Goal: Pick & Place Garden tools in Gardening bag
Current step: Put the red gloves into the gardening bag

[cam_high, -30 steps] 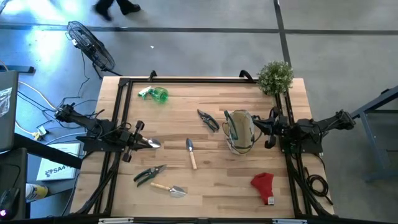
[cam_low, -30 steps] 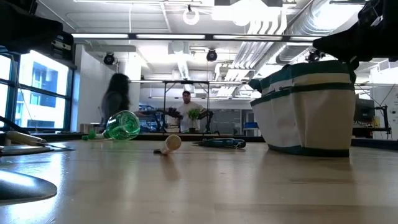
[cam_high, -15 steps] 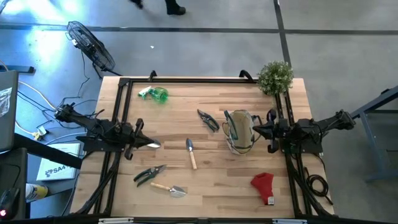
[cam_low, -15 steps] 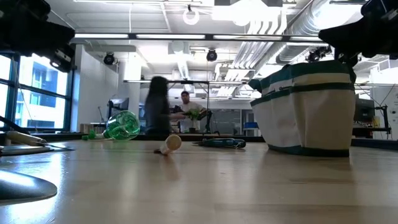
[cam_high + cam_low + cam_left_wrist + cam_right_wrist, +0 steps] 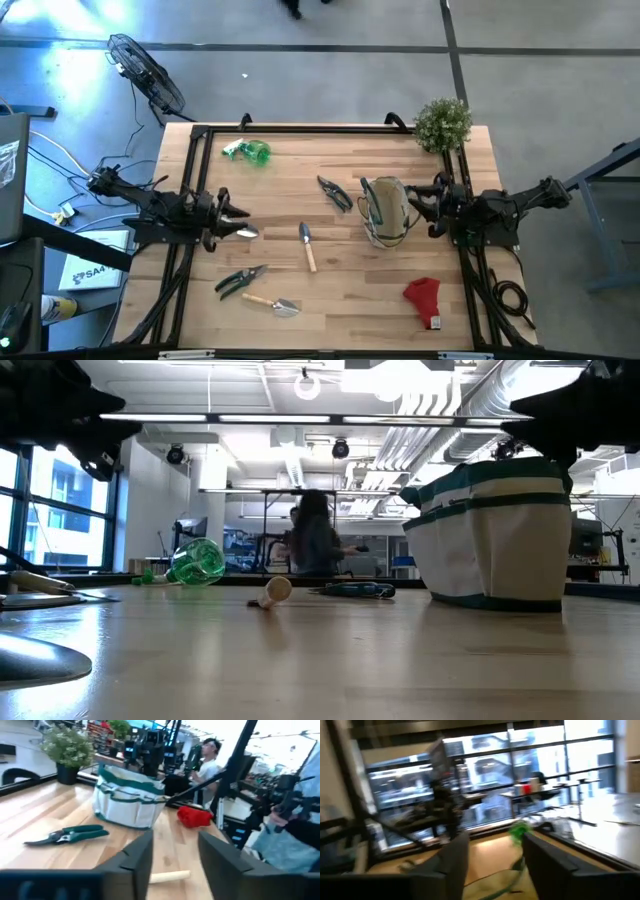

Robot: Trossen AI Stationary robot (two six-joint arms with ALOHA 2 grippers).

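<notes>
The beige gardening bag (image 5: 385, 208) with green trim stands upright right of the table's middle. The tools lie flat on the wood: a green spray bottle (image 5: 248, 151), dark shears (image 5: 335, 192), a wooden-handled trowel (image 5: 307, 245), green-handled shears (image 5: 240, 280), a second trowel (image 5: 272, 303), a red glove (image 5: 424, 298) and a metal blade (image 5: 247, 232). My left gripper (image 5: 238, 215) hovers open at the left edge, above that blade. At the right edge my right gripper (image 5: 416, 207) hovers open beside the bag. Neither has anything between its fingers (image 5: 137, 862) (image 5: 451, 862).
A bushy potted plant (image 5: 442, 124) stands at the far right corner. A black frame rail (image 5: 300, 128) borders the table. The dark shears lie between the bag and the spray bottle. A person (image 5: 315, 545) is in the room behind the table.
My left gripper has rolled about its own axis while staying over the same spot at the left edge. Nothing on the table has moved. A person has walked across the room behind the table.
</notes>
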